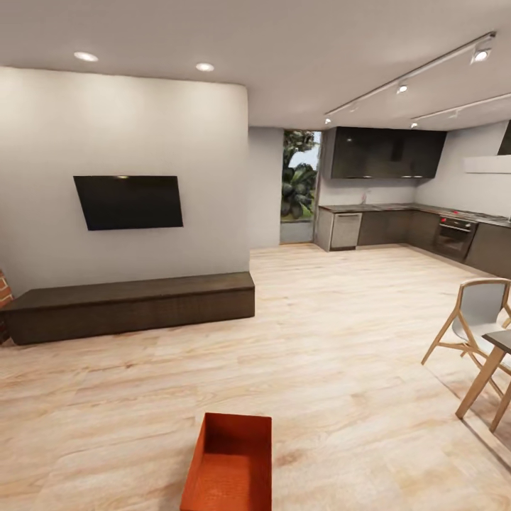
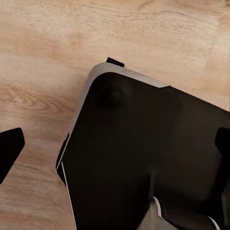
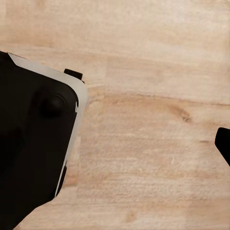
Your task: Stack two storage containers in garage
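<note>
Storage containers: one orange-red open-top bin (image 1: 228, 465) in the head view, resting on the plank floor at the bottom edge, just left of centre, long side running away from the camera, nothing inside
Floor: light wood planks (image 1: 341, 341) across the whole room; same planks in both wrist views
Room: open living area joined to a kitchen at the back right
Wall: one flat black screen (image 1: 128, 202) mounted on the white wall
Bench: one long dark low bench (image 1: 131, 305) under the screen
Ceiling lights: two round recessed lights at the left, track spots at the right
Kitchen: dark cabinets (image 1: 387, 152), one oven (image 1: 455, 236)
Chair: one pale wood-legged chair (image 1: 474, 319) beside a table corner (image 1: 497, 344) at the right
Left fingers: two dark tips, one at each side edge of the picture, wide apart
Right fingers: one dark tip (image 3: 223, 143) at the edge, grip state not readable
Robot base: dark rounded body (image 2: 143, 158) over the planks
</note>
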Controlling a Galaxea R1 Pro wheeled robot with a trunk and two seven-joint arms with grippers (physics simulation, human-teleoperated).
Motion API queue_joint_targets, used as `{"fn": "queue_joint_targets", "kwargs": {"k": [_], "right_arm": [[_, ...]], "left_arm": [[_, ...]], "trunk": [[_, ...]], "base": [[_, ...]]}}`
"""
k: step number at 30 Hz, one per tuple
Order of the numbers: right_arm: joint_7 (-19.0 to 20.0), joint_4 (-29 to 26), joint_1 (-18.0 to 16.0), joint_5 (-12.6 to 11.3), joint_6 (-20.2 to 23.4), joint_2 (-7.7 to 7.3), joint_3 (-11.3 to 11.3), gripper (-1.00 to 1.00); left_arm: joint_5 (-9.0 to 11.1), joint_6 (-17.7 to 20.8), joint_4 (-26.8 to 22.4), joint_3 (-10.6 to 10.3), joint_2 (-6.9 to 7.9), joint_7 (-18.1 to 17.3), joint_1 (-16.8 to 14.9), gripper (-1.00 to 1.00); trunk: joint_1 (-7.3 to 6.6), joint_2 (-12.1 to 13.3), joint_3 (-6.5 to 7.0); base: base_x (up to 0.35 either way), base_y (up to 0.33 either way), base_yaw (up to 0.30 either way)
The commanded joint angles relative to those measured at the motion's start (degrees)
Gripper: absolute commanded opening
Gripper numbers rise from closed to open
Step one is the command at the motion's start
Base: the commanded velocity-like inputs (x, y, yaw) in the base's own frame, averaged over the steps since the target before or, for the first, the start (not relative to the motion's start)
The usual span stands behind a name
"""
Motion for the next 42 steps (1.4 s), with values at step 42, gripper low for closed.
{"fn": "queue_joint_targets", "kwargs": {"k": [42], "right_arm": [[-0.32,0.16,-0.06,0.11,-0.01,0.16,0.21,1.0]], "left_arm": [[-0.11,-0.27,0.0,0.22,-0.1,0.07,0.0,1.0]], "trunk": [[0.04,-0.03,-0.01]], "base": [[0.167,0.215,0.024]]}}
